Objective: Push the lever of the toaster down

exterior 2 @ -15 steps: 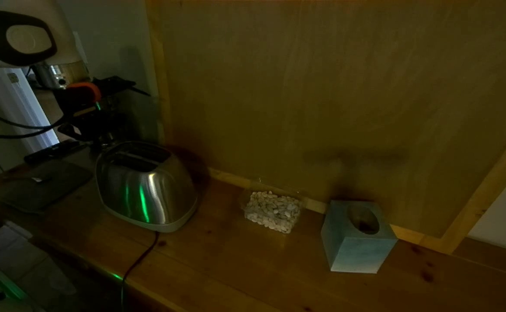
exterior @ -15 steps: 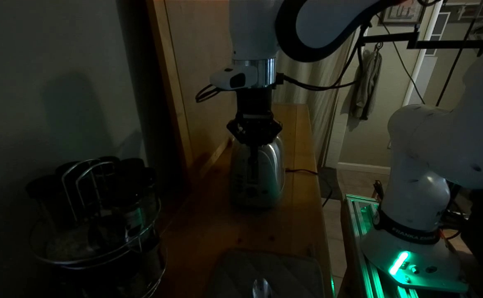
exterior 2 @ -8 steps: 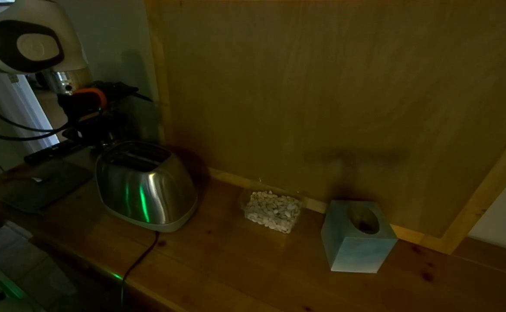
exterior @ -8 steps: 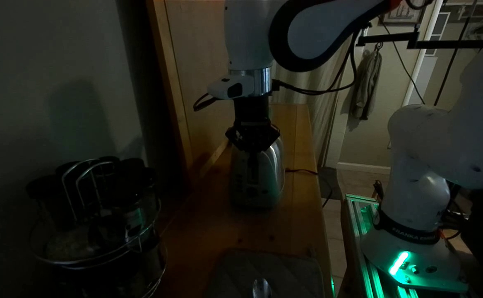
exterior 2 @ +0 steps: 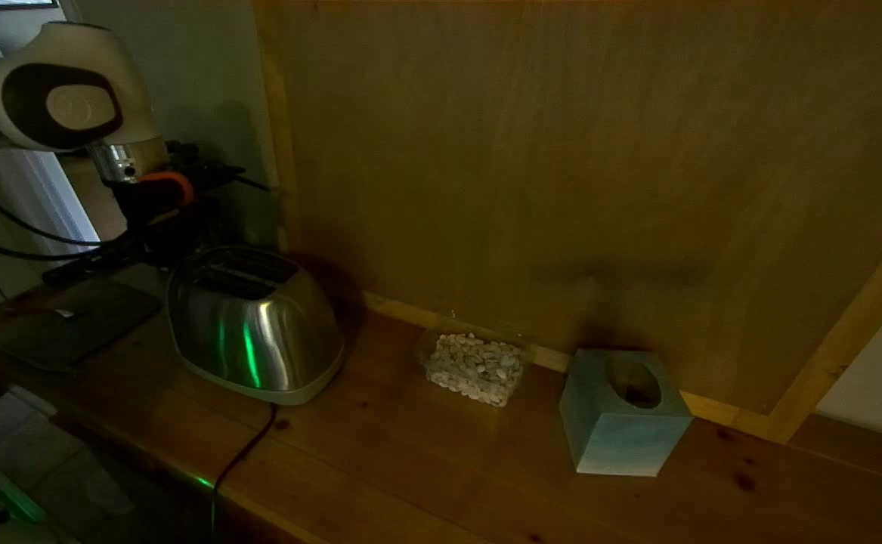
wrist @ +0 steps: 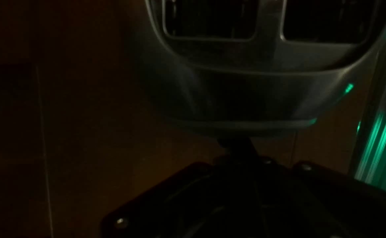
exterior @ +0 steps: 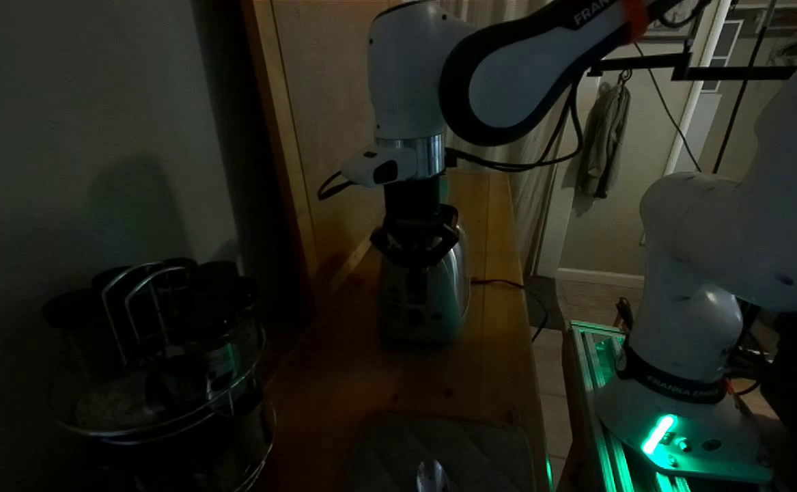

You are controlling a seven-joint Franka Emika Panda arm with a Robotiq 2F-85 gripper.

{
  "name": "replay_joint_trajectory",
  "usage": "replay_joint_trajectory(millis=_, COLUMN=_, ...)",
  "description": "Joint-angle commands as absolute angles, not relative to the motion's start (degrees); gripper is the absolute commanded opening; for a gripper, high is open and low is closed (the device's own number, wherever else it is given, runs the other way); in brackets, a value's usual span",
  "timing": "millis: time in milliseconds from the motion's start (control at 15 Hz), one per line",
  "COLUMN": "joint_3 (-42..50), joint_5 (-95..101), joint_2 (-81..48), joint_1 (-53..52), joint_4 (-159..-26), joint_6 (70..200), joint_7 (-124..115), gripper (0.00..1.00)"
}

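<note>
The silver toaster [exterior: 451, 287] stands upright on the wooden counter. It also shows in an exterior view [exterior 2: 278, 344], with its slots on top. In the wrist view the toaster [wrist: 265, 94] fills the upper middle, slots at the top edge. My dark gripper [exterior: 417, 280] points straight down at the toaster's end that carries the controls. In the wrist view the fingertips of the gripper [wrist: 235, 145] are together, just past the toaster's lower end, with nothing seen between them. The lever is hidden behind the gripper or in the dark. Contact cannot be told.
A wire rack of dark-lidded jars [exterior: 166, 342] stands on the counter. A grey pad [exterior: 466, 444] with a spoon [exterior: 431, 475] lies in front. A pack of pale pebbles [exterior 2: 477, 369], a blue tissue box [exterior 2: 626, 419] and the toaster's cord [exterior 2: 242, 457] also show. A wooden panel [exterior 2: 524, 166] backs the counter.
My arm and gripper have moved steadily down along the toaster's control end. The fingers look shut throughout. The toaster has not moved.
</note>
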State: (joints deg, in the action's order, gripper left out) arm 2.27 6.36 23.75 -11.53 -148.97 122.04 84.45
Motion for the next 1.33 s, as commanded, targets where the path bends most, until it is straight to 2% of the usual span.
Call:
replay_joint_trajectory(millis=0, joint_3=1.9, joint_5=5.8, joint_2=21.4, joint_1=-11.4, joint_4=-150.3, joint_6=125.9, joint_7=86.2, gripper=0.03)
replay_joint_trajectory(millis=1267, joint_3=1.5, joint_5=5.3, joint_2=17.7, joint_1=-11.3, joint_4=-150.7, joint_6=127.4, joint_7=87.2, gripper=0.02)
